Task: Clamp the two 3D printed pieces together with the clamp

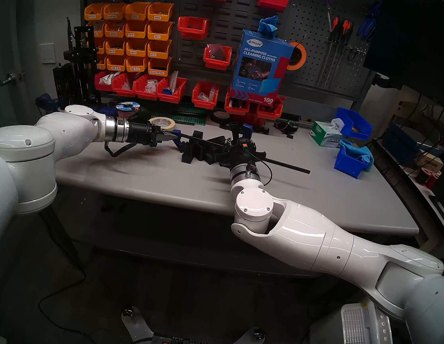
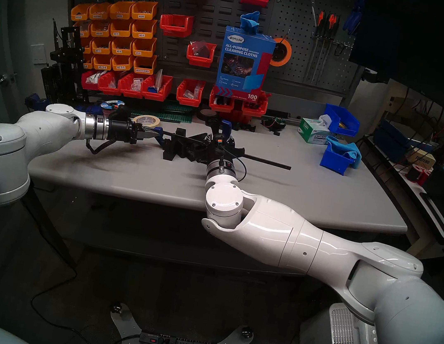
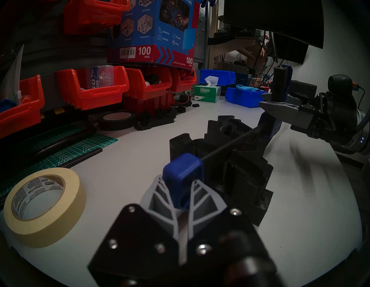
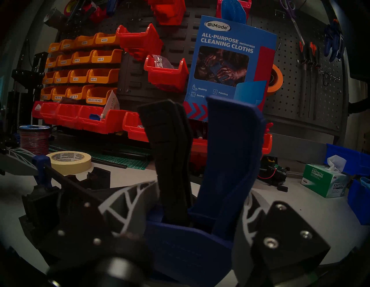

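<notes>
The clamp (image 1: 283, 164) lies across the two 3D printed pieces (image 1: 203, 151), black stepped blocks side by side at mid table, with its bar above them. My left gripper (image 1: 172, 137) is shut on the clamp's small blue end jaw (image 3: 183, 172), left of the pieces (image 3: 240, 176). My right gripper (image 1: 238, 142) is shut on the clamp's blue handle (image 4: 230, 150) and black lever (image 4: 170, 150), which stand upright between its fingers (image 4: 130, 200). The bar's free end sticks out to the right over the table.
A masking tape roll (image 1: 162, 122) lies just behind my left gripper. A black tape roll (image 1: 221, 116), red bins (image 1: 141, 86) and a cleaning cloth box (image 1: 261, 63) line the back. A tissue box (image 1: 326, 134) and blue bins (image 1: 351, 159) stand at the right.
</notes>
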Robot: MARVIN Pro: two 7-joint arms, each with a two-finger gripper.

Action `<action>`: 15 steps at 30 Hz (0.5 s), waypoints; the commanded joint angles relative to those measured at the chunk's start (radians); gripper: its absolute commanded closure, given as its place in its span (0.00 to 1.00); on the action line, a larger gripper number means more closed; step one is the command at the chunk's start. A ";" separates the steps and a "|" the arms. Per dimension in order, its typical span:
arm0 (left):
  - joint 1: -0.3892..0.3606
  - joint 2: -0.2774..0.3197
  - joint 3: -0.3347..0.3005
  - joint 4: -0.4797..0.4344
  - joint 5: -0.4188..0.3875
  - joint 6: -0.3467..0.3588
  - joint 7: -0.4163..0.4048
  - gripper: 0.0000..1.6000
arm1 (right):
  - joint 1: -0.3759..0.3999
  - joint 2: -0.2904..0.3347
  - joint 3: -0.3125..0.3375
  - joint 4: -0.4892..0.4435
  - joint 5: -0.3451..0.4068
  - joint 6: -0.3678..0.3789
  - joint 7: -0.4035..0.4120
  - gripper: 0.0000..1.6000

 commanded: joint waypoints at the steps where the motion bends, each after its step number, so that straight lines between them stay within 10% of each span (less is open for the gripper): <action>1: -0.002 -0.091 0.003 -0.060 0.003 -0.005 -0.027 1.00 | 0.016 -0.110 -0.031 -0.037 0.000 -0.004 0.060 0.71; 15: -0.023 -0.102 -0.001 -0.095 0.003 -0.009 -0.020 1.00 | 0.024 -0.104 -0.039 -0.034 0.005 -0.012 0.043 0.71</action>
